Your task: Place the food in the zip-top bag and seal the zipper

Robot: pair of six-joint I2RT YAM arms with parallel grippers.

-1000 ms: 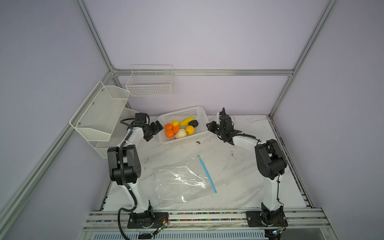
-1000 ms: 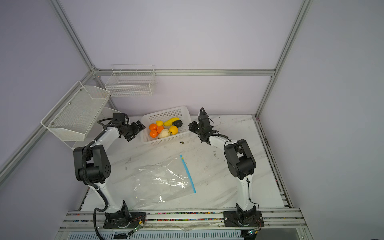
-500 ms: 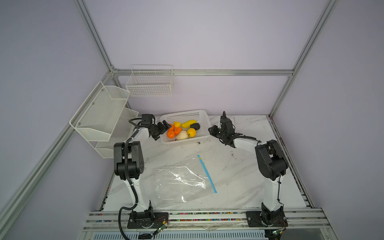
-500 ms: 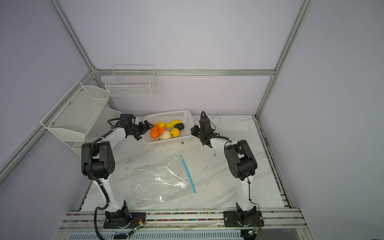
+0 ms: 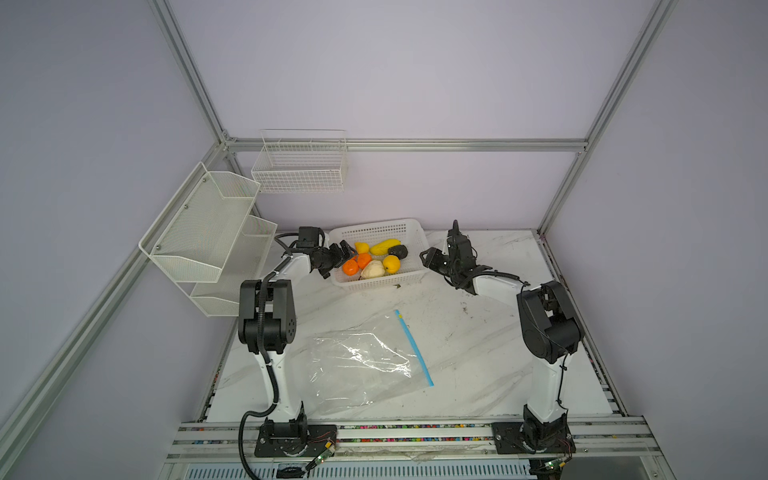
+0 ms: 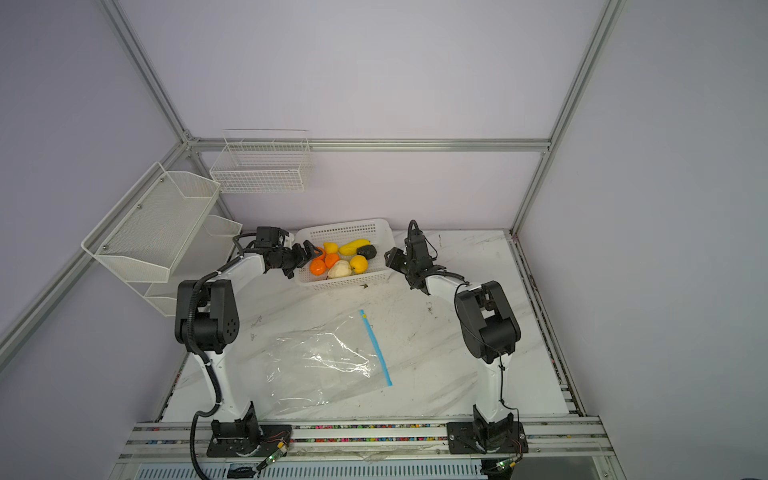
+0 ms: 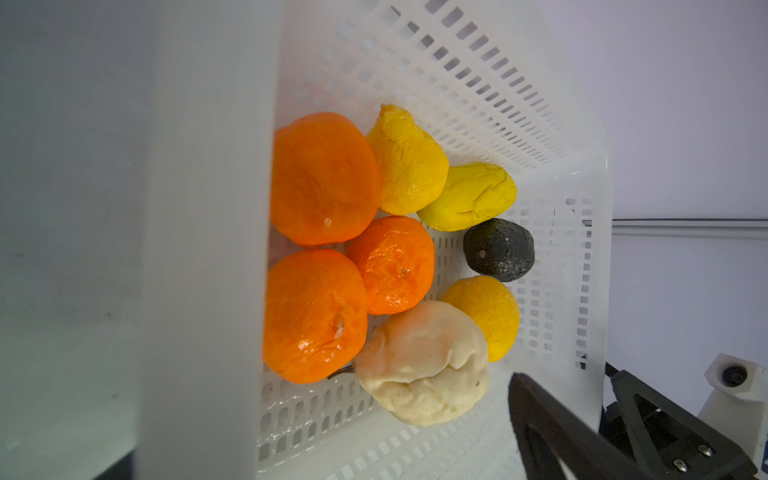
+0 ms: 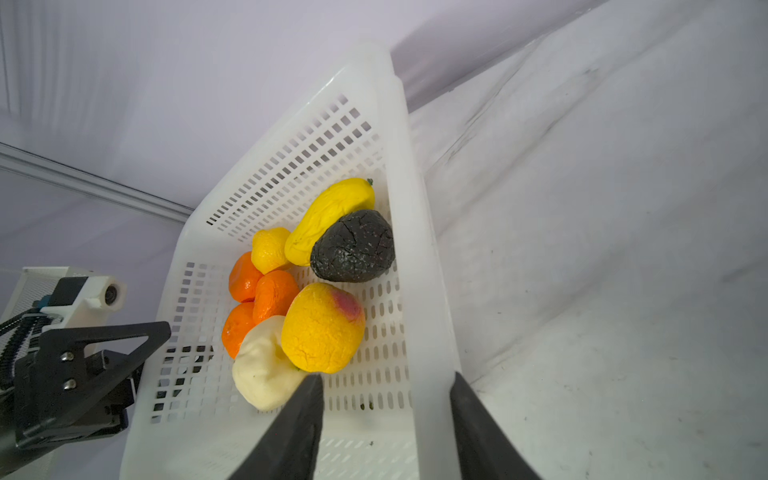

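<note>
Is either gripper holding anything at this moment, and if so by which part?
Nothing is held. The right gripper stands open, its fingers straddling the basket's rim with a gap. The left gripper is open at the opposite rim.

In one white basket [image 7: 457,62] we count three orange tangerines [image 7: 324,178] [image 7: 395,264] [image 7: 313,316], two yellow fruits [image 7: 409,162] [image 7: 484,316], one long yellow piece [image 7: 469,195], one cream-white bulb [image 7: 424,361] and one dark lump [image 7: 498,249]. One zip-top bag [image 5: 357,365] lies lower centre in a top view; upper left, one wire basket [image 5: 299,174] and seemingly one two-tier mesh shelf [image 5: 199,232].
</note>
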